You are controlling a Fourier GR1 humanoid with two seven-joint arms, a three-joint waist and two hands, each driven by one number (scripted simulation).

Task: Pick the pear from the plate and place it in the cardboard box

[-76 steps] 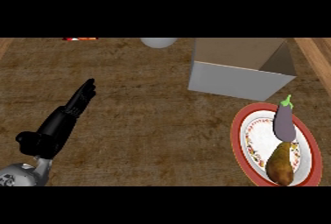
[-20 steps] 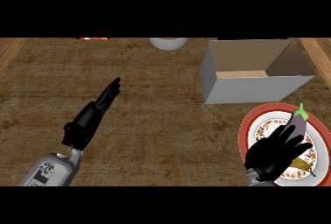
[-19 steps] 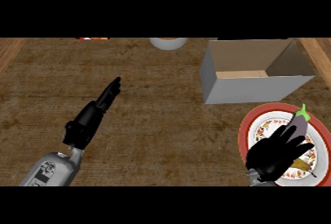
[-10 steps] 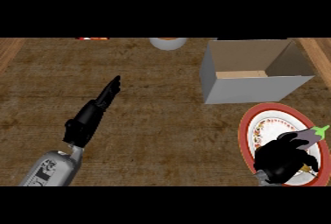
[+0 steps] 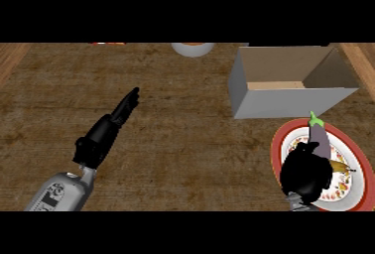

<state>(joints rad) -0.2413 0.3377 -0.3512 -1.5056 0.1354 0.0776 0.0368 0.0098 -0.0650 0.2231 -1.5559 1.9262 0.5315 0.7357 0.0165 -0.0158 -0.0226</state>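
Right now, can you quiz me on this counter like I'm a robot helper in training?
1. True or false: the pear is inside the cardboard box.
2. What is the right hand over? A) the cardboard box B) the plate C) a cutting board
3. Fill in: the purple vegetable lying on the plate is an ____.
Key: 1 false, the pear lies on the plate. 2 B. 3 eggplant.

At seven o'clock a black left hand (image 5: 102,136) joins a grey, dark-marked cylindrical forearm (image 5: 62,191); at four o'clock, a black right hand (image 5: 306,171).
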